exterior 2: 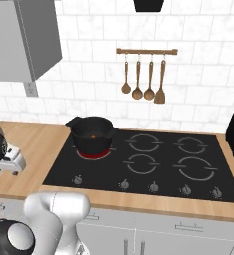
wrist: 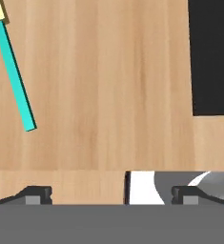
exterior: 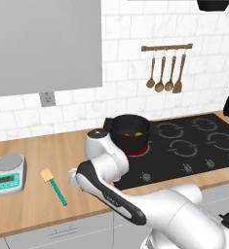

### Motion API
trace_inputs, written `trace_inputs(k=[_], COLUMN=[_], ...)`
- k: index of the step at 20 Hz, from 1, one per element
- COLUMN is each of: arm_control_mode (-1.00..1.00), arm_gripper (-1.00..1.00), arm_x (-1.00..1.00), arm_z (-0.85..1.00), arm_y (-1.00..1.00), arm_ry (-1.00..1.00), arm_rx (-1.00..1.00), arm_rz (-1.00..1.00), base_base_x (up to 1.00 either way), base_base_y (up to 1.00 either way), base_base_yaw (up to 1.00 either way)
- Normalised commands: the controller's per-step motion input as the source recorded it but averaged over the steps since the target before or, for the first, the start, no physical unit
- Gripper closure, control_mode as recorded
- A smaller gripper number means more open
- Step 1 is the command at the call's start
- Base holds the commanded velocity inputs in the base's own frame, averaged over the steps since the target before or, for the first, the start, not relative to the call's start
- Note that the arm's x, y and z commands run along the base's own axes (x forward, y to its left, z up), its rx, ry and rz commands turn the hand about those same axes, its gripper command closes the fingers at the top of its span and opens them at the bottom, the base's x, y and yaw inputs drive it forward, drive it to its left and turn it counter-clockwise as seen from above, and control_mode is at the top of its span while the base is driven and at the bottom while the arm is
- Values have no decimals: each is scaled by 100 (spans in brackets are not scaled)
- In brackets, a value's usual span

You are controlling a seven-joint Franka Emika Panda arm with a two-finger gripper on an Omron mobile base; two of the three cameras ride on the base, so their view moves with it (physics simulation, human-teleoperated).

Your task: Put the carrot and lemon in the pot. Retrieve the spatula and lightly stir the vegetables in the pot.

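Wood counter [exterior: 33, 146] ran under a white tile wall, with the black cooktop [exterior: 194, 141] set into it at the right. The pot [exterior: 130, 130] sat on the far-left burner, which glowed red beneath it. Inside the pot were orange and yellow bits, most likely the carrot [exterior: 135, 134] and the lemon [exterior: 126, 133], so I judged the loading half of the task done. Left to do: fetch the spatula [exterior: 54, 186] and stir. It lay flat on the counter well left of the pot, near a small kitchen scale [exterior: 9, 172], untouched. The arm was bent low over the counter between cooktop and spatula, with the gripper [wrist: 111, 194] pointed down at bare wood. Its fingertips [wrist: 35, 194] stood wide apart with nothing between them. View differences: the left base view gave the full spatula, the scale and both colours in the pot. The right base view showed the pot [exterior 2: 91, 132] with one orange speck, and a teal sliver at the left edge beneath the hand that may have been the handle. It also showed the wooden utensils [exterior 2: 144, 82] on their rail head-on. The hand view caught the teal handle [wrist: 14, 76] and a corner of the yellow blade at upper left, off to one side of the fingers, plus the cooktop corner [wrist: 211, 57].
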Motion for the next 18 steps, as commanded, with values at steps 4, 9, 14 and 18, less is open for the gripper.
trace_inputs(k=[4, 9, 14, 18], arm_control_mode=[-100, -100, -100, -100], arm_gripper=[-100, -100, -100, -100], arm_x=[32, 47, 27, 2], arm_z=[-13, -3, -7, -13], arm_y=[91, 77, 67, 12], arm_ry=[14, 24, 12, 1], arm_rx=[0, -4, -7, -12], arm_rz=[0, 0, 0, 0], base_base_x=[0, 0, 0, 0], base_base_y=[0, 0, 0, 0], base_base_yaw=[0, 0, 0, 0])
